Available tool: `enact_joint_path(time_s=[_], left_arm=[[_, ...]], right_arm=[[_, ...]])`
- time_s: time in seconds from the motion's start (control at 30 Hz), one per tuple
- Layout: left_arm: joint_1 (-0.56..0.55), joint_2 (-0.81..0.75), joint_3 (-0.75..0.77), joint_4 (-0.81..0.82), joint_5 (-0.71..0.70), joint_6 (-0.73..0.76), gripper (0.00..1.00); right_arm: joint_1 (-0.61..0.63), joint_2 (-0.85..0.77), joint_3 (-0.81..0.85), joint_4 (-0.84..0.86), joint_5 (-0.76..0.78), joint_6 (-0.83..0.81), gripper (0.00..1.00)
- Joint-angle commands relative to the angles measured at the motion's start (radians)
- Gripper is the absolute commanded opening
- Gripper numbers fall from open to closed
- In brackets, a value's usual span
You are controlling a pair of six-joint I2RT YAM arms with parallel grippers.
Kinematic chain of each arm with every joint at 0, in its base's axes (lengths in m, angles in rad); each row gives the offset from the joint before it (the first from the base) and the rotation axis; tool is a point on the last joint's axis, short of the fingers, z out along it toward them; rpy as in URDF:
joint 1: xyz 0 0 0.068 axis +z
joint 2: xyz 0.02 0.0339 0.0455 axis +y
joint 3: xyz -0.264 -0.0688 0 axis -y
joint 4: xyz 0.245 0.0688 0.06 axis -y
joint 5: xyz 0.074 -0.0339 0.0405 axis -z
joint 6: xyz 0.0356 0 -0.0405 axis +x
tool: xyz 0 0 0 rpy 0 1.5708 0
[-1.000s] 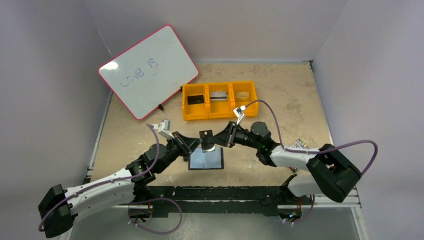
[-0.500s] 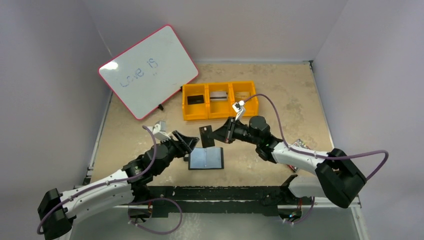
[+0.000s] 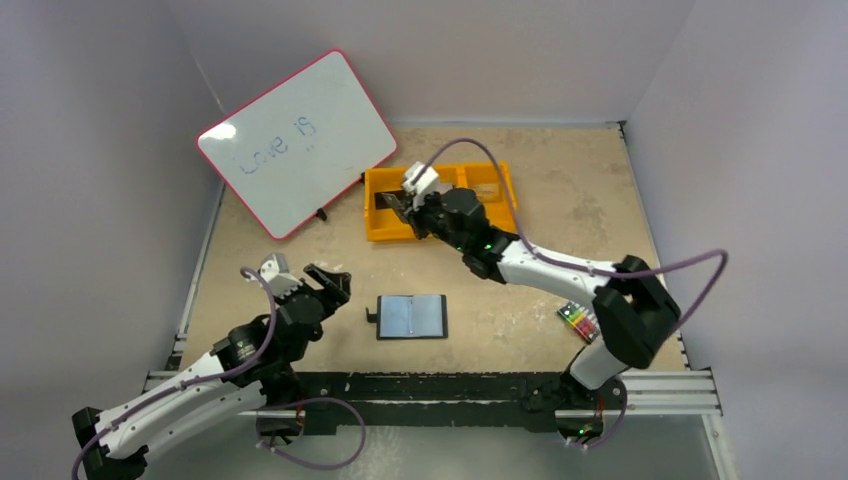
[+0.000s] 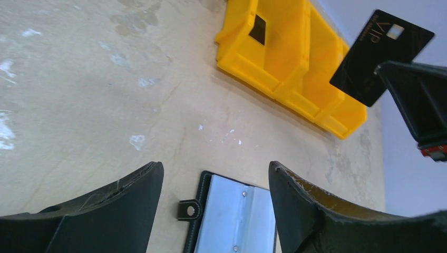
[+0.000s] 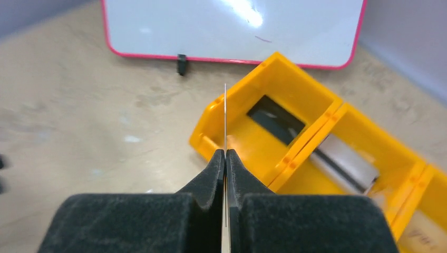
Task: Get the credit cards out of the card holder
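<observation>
The card holder [image 3: 411,316] lies open and flat on the table, showing its grey-clear sleeves and snap tab [image 4: 190,210]. My left gripper [image 3: 325,284] hangs open to its left with nothing between the fingers; in the left wrist view the card holder [image 4: 232,216] sits just beyond the gripper [image 4: 215,167]. My right gripper [image 3: 400,204] is shut on a black credit card [image 4: 379,52], held edge-up [image 5: 225,118] over the left end of the orange tray [image 3: 440,232]. Another black card [image 5: 274,121] and a silvery one [image 5: 342,163] lie in the tray's compartments.
A pink-rimmed whiteboard [image 3: 295,140] leans at the back left, close behind the tray. A pack of coloured markers [image 3: 578,318] lies on the table at the right, near the right arm's base.
My right gripper has carried the black card from above the card holder back to the orange tray. My left gripper has opened and drawn back to the left, away from the holder.
</observation>
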Motion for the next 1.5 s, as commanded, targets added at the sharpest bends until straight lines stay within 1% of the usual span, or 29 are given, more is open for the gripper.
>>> enact_joint_path(time_s=[0.0,0.07,0.17,0.23,0.3,0.33,0.4,0.63,0.73,0.8,0.87,0.97,1.1,1.3,1.47], left_arm=[[0.001,-0.029,0.073,-0.125,-0.082,-0.003,0.73],[0.000,-0.034,0.091,-0.154,-0.096,0.009,0.74],[-0.001,-0.048,0.112,-0.202,-0.112,0.014,0.75],[-0.001,-0.064,0.120,-0.210,-0.115,0.020,0.76],[-0.001,-0.077,0.120,-0.202,-0.116,0.025,0.76],[0.000,-0.081,0.120,-0.195,-0.115,0.034,0.76],[-0.001,-0.082,0.126,-0.197,-0.118,0.049,0.77],[0.000,-0.089,0.140,-0.209,-0.111,0.035,0.80],[0.000,-0.098,0.150,-0.226,-0.116,0.027,0.80],[-0.001,-0.107,0.149,-0.244,-0.127,0.012,0.80],[-0.001,-0.118,0.148,-0.252,-0.132,-0.001,0.80],[-0.001,-0.134,0.151,-0.241,-0.131,0.018,0.80],[0.000,-0.141,0.160,-0.269,-0.149,0.027,0.80],[0.000,-0.157,0.153,-0.254,-0.142,0.035,0.80],[0.000,-0.163,0.152,-0.257,-0.139,0.033,0.80]], right_arm=[[0.066,0.158,0.194,-0.061,0.256,-0.466,0.00],[0.067,0.232,0.261,-0.086,0.308,-0.553,0.00],[0.071,0.309,0.330,-0.088,0.348,-0.623,0.00],[0.071,0.363,0.366,-0.105,0.348,-0.689,0.00],[0.070,0.404,0.392,-0.107,0.378,-0.734,0.00],[0.070,0.416,0.401,-0.111,0.370,-0.747,0.00],[0.069,0.432,0.406,-0.108,0.304,-0.787,0.00],[0.061,0.530,0.495,-0.136,0.293,-0.875,0.00],[0.054,0.585,0.554,-0.211,0.266,-0.904,0.00],[0.051,0.611,0.569,-0.187,0.301,-0.907,0.00],[0.046,0.627,0.582,-0.188,0.290,-0.925,0.00],[0.042,0.645,0.612,-0.220,0.270,-0.949,0.00],[0.028,0.653,0.619,-0.238,0.243,-0.989,0.00],[0.011,0.685,0.635,-0.220,0.237,-1.042,0.00],[0.000,0.723,0.685,-0.258,0.221,-1.048,0.00]])
